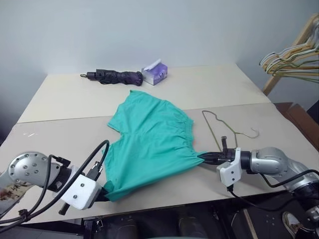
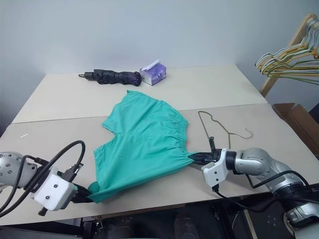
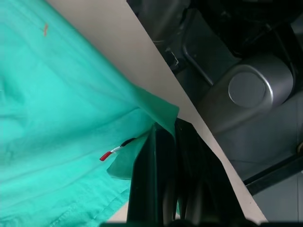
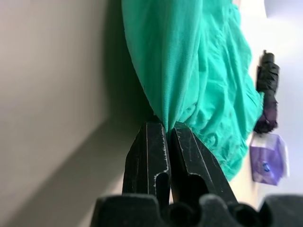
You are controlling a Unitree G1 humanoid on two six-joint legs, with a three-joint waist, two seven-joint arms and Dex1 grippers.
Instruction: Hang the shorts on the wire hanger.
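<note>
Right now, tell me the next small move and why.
Probably let go of the teal-green fabric shorts with the left gripper, leaving them on the table near the thin olive-gold wire hanger. The left gripper and the right gripper each pinch an edge; the hanger lies flat, untouched, beside the right one.

The left gripper (image 1: 105, 193) was hidden where the near corner of the shorts (image 1: 149, 144) folded over its fingertips. The bunched hangers (image 1: 294, 62) and their wooden rack (image 1: 294, 47) were cut off by the frame's right edge. The printing on the purple tissue pack (image 1: 155, 72) was too small to read. The wire hanger (image 1: 227, 130) lay partly hidden behind the right gripper, its wire very faint.
</note>
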